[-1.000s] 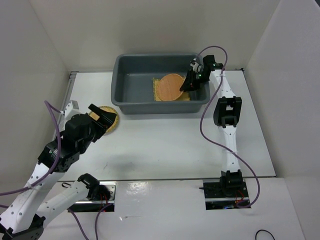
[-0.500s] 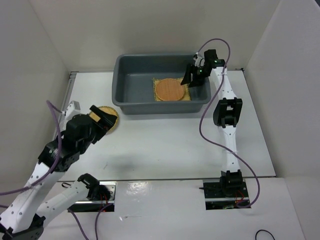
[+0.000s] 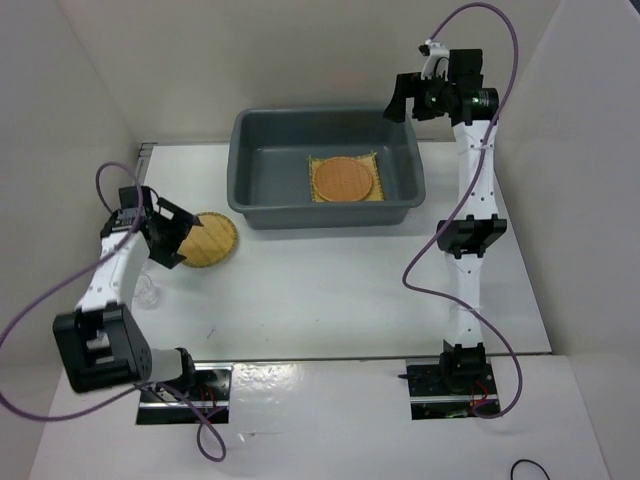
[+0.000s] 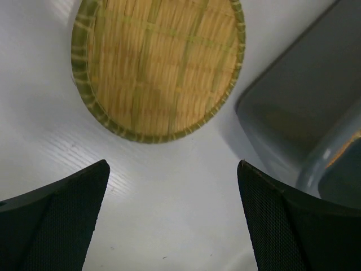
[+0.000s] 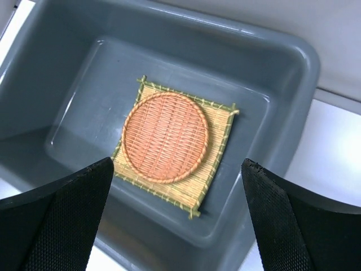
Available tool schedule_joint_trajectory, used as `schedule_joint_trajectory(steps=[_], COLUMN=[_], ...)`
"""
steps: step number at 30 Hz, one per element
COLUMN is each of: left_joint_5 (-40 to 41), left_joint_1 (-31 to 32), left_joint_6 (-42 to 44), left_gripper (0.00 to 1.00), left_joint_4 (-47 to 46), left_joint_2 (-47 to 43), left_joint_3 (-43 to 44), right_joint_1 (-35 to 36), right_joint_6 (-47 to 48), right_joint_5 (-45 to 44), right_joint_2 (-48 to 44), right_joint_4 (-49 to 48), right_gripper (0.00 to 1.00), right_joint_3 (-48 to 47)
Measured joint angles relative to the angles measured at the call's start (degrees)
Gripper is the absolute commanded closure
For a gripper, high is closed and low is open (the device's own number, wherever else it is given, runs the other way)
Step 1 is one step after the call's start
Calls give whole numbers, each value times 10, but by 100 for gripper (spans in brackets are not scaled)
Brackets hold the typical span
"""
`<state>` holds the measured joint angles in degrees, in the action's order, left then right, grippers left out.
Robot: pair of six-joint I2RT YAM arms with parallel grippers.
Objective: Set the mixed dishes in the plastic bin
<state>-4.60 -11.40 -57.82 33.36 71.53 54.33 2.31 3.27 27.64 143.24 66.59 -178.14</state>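
Dishes lie in two places. Inside the plastic bin (image 3: pixel 275 172), at the far side of the table (image 3: pixel 330 285), a square yellow mat (image 3: pixel 376 195) rests flat on the floor toward the bin's right half. An orange-brown woven disc (image 3: pixel 343 180) lies on top of it, leaving only the mat's corners and edges showing. From the right wrist the same stack is plain to see: the disc (image 5: pixel 165 137) sits on the mat (image 5: pixel 217 145), a little toward its far left corner, with grey bin wall (image 5: pixel 73 96) all round.

A yellow-tan woven disc (image 3: pixel 212 240) lies on the table just beside the bin's near left corner, not touching it. The left gripper (image 3: pixel 182 240) hangs at the disc's left edge with its jaws spread wide and nothing between them. In its wrist view the disc (image 4: pixel 161 62) lies beyond the fingertips (image 4: pixel 67 192), and a corner of the bin (image 4: pixel 304 96) shows at the right.

What looks like a small clear cup (image 3: pixel 148 292) stands on the table close by the left arm, though it is faint.

The right gripper (image 3: pixel 400 100) is held high over the bin's far right corner, jaws wide apart and holding nothing.
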Motion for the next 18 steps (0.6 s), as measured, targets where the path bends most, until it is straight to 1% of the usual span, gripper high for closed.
schedule_joint_trajectory(steps=[2,5,7,13,16,18], left_joint_5=[-33,-70,-89,-122,-120,-102], left_joint_1=[-31,-38,-40,-55,-62,-59], left_joint_6=[33,75,98,136,151,162], left_gripper=[0,0,0,0,0,0], left_joint_4=[-9,-30,-47,-63,-61,-50], left_joint_2=[78,174,208,221,221,221], left_joint_3=[34,90,102,90,78,79], right_joint_1=[-4,-8,-11,-12,-12,-12], right_joint_6=[8,15,19,25,27,28], right_joint_5=[2,6,7,12,18,19], right_joint_2=[-14,-19,-19,-19,-19,-19], right_joint_4=[7,13,21,33,38,39], right_gripper=[2,2,2,2,2,2], right_joint_3=[0,0,0,0,0,0])
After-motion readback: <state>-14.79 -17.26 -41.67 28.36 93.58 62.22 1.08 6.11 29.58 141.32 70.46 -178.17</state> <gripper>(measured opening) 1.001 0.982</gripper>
